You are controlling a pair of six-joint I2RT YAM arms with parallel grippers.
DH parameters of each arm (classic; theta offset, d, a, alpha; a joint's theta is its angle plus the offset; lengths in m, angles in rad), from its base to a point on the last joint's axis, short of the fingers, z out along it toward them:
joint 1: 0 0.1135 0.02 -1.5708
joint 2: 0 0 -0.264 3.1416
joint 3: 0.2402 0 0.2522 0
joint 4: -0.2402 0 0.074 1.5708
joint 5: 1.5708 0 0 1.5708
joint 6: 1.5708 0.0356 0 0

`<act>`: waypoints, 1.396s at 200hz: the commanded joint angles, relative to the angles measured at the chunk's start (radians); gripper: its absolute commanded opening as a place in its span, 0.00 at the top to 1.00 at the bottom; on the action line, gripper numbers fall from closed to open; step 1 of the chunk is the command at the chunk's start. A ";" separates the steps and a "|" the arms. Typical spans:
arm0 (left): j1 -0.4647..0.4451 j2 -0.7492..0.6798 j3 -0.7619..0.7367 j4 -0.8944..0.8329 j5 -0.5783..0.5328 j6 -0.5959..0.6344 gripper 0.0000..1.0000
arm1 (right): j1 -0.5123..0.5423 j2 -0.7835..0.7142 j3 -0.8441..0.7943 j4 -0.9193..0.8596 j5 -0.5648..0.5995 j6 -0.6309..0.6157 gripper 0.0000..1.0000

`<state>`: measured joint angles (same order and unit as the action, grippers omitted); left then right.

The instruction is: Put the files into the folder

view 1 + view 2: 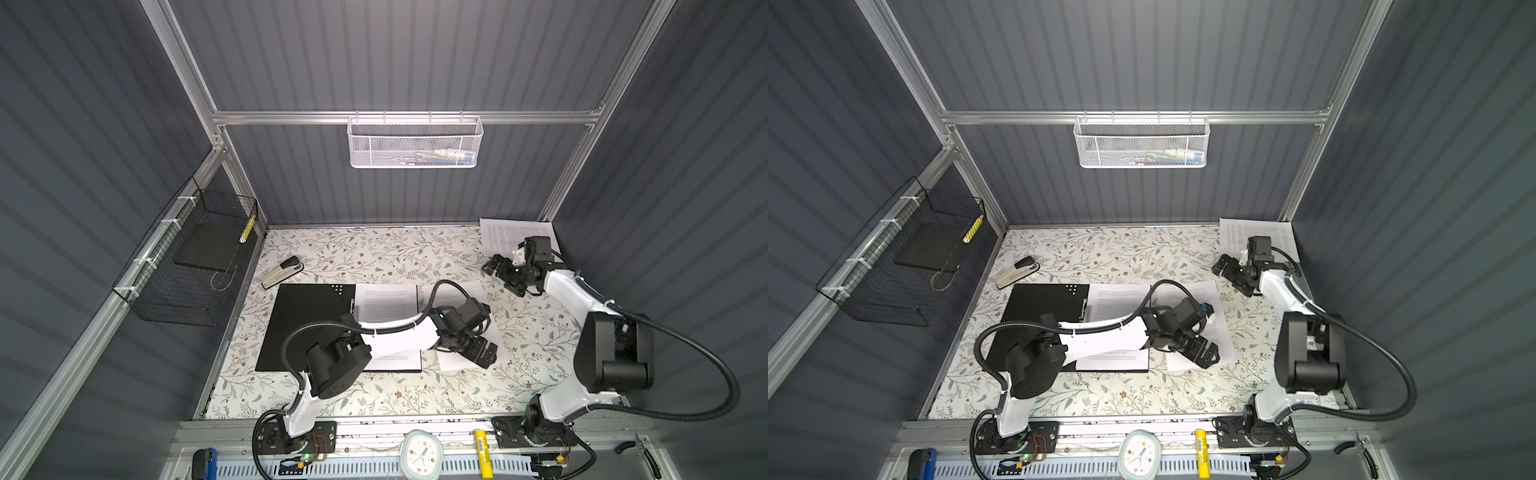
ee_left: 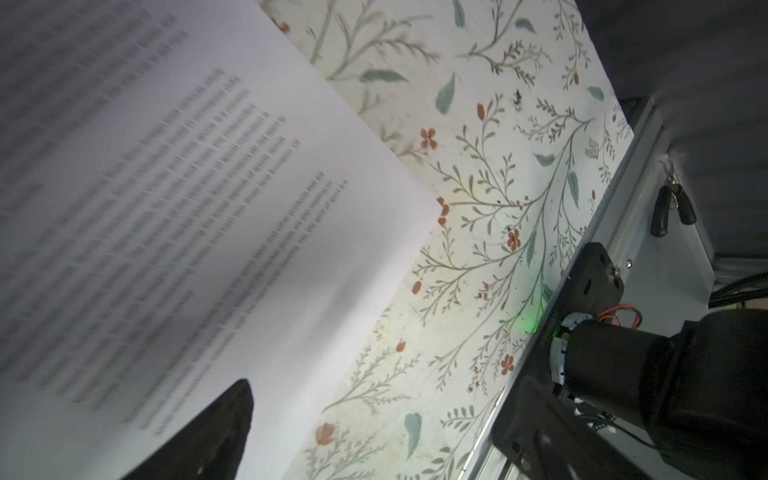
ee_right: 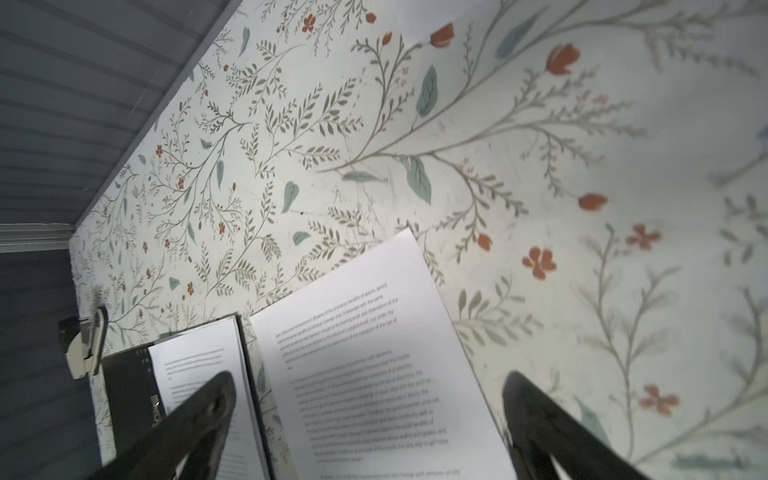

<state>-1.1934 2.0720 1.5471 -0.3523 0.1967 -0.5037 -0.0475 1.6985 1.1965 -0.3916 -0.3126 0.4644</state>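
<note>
The folder (image 1: 307, 324) (image 1: 1038, 320) lies open on the floral table, black inside up. One of the files (image 1: 386, 303) rests on its right half. A second sheet (image 1: 457, 293) (image 2: 187, 228) lies just right of the folder. My left gripper (image 1: 478, 353) (image 1: 1200, 353) hangs low over that sheet's near part, open; both fingers show in the left wrist view. A third sheet (image 1: 515, 232) lies in the back right corner. My right gripper (image 1: 500, 274) (image 3: 370, 415) is open and empty, above bare table between the second and third sheets.
A stapler (image 1: 282, 272) (image 3: 85, 345) lies behind the folder's left corner. A white mesh basket (image 1: 415, 141) hangs on the back wall, a black wire basket (image 1: 187, 266) on the left wall. A clock (image 1: 422, 455) and a yellow tube (image 1: 482, 453) sit on the front rail.
</note>
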 commanded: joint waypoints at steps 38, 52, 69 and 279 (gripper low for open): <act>0.005 0.035 -0.058 0.001 -0.044 -0.051 0.00 | 0.012 0.197 0.169 -0.145 0.012 -0.128 0.01; 0.005 0.023 -0.092 0.003 -0.051 -0.051 0.00 | 0.016 0.233 0.197 -0.155 -0.003 -0.128 0.01; 0.006 0.003 -0.123 0.001 -0.064 -0.049 0.00 | 0.027 0.279 0.230 -0.166 -0.006 -0.126 0.01; 0.047 -0.068 -0.289 -0.036 -0.105 0.009 0.00 | 0.122 0.344 0.265 -0.328 -0.190 -0.151 0.01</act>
<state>-1.1637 1.9720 1.2926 -0.2729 0.1047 -0.5056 0.0738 2.1132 1.5593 -0.7044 -0.4107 0.2970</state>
